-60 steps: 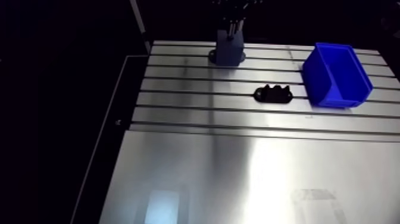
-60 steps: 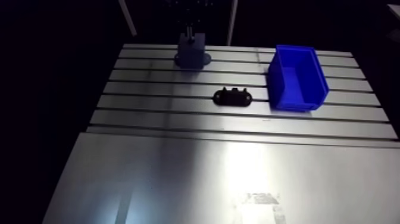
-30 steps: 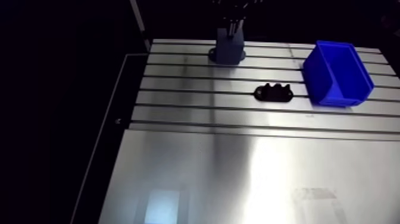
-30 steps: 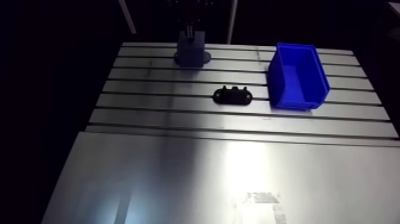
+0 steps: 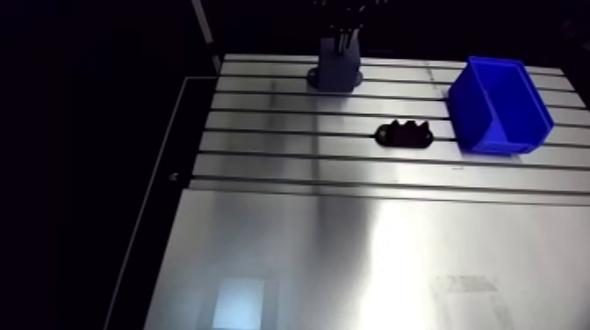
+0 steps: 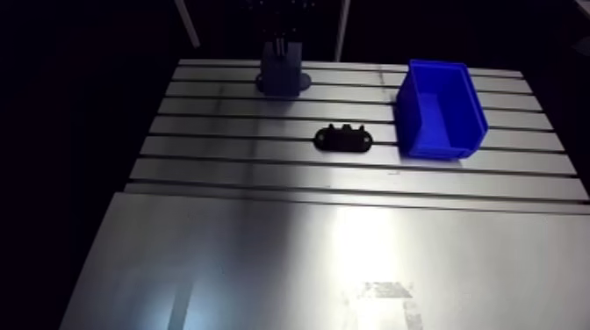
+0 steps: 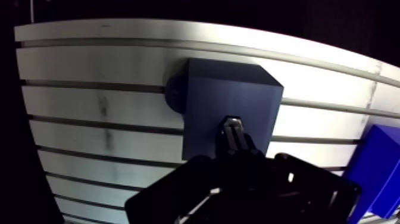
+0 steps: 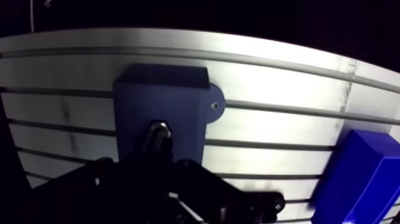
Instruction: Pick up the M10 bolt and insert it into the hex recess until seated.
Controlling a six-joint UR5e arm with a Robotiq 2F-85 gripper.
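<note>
— Slotted aluminium table is seen under everything. How are the jaws found?

— In the wrist view the gripper is seen with its jaws drawn close together. A small grey metal piece, taken for the M10 bolt, is pinched between them. It is held at the top face of the dark blue block. The hex recess is hidden by the gripper, so it cannot be told whether the bolt is seated.

— What is placed around?

— The block is stood on a round base at the far side of the table. A black part is laid nearer, well apart from the block, and a blue bin is set just beside that part.

— What is changed from earlier?

— Only the whole arm view is shifted a little, so the camera was moved. Block, part and bin are kept in their places, and the gripper is still kept over the block.

— And the bolt itself?

— Only a short pale end with a dark middle is shown.
</note>
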